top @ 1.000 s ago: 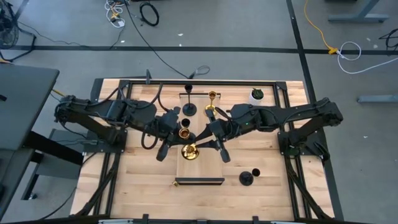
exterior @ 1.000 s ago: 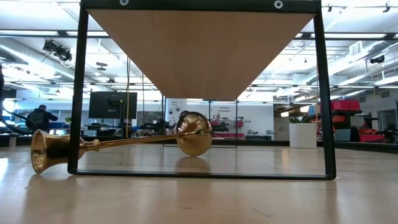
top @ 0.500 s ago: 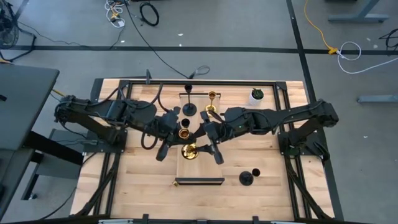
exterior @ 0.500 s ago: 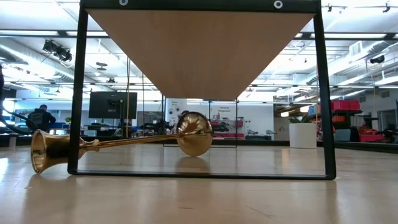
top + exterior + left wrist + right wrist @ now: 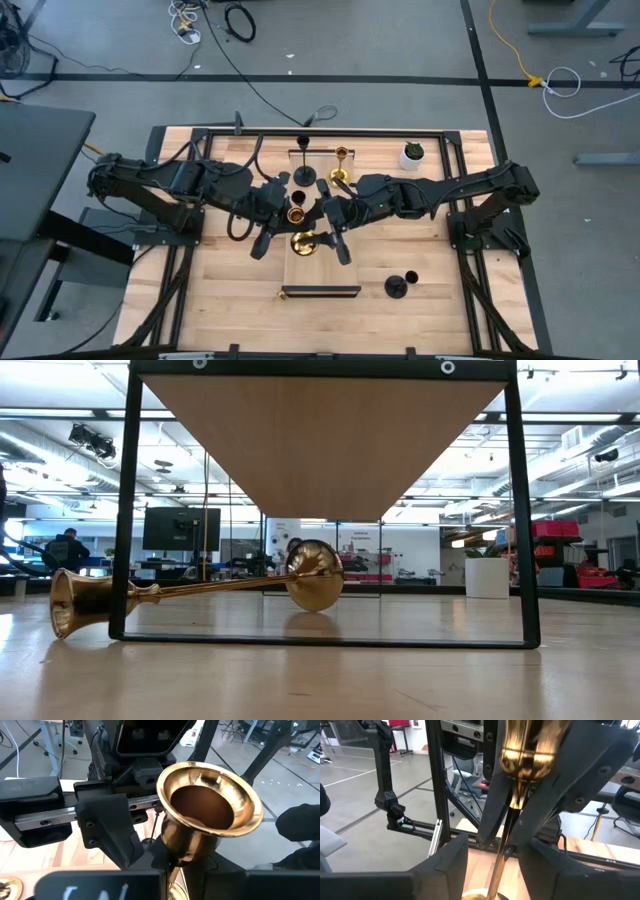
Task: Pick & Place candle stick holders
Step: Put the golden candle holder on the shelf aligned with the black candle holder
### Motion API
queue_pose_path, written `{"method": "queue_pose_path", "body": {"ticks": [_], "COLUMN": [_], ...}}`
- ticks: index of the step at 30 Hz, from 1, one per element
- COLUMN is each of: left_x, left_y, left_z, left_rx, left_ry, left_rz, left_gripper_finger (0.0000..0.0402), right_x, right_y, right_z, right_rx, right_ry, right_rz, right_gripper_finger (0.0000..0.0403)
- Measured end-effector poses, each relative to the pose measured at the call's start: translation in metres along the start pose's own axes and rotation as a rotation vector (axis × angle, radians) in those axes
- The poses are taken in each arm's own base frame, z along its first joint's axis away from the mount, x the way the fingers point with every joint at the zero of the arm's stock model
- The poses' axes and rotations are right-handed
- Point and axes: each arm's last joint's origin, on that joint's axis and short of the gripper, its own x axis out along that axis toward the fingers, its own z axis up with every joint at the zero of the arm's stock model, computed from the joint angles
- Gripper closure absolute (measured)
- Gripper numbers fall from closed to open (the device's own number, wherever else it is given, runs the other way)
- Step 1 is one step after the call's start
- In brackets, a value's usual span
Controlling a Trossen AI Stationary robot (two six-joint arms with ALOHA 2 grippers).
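On the wooden table (image 5: 220,290) we see both arms meeting over the pale central board (image 5: 320,272). The left gripper (image 5: 291,213) is clamped around the stem of a gold candle stick holder (image 5: 210,815), its cup upright. The right gripper (image 5: 322,232) straddles the same thin stem with its fingers (image 5: 592,775) partly apart (whether they touch it we cannot tell). Another gold holder (image 5: 200,588) lies on its side; a black one (image 5: 403,284) stands near the right front.

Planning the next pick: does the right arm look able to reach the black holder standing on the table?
Probably yes: black holder stands alone on bare wood; right pincer is near, around a gold holder.
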Motion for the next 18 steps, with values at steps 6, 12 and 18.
{"method": "queue_pose_path", "body": {"ticks": [6, 12, 18], "left_x": [0.0, -0.0002, -0.0002], "left_y": [-0.0001, -0.0002, 0.0], "left_z": [0.0001, 0.0002, 0.0002], "left_rx": [-0.002, 0.002, -0.004], "left_ry": [-0.001, -0.002, -0.002], "left_rz": [-0.002, -0.004, 0.0], "left_gripper_finger": [0.0358, 0.0373, 0.0347], "right_x": [0.0, 0.0001, 0.0001], "right_y": [-0.0003, -0.0007, -0.0013], "right_z": [0.0003, 0.0002, 0.0], "right_rx": [-0.01, -0.023, -0.041], "right_ry": [-0.003, -0.002, 0.001], "right_rz": [-0.005, -0.021, -0.039], "right_gripper_finger": [0.0293, 0.0381, 0.0386]}}
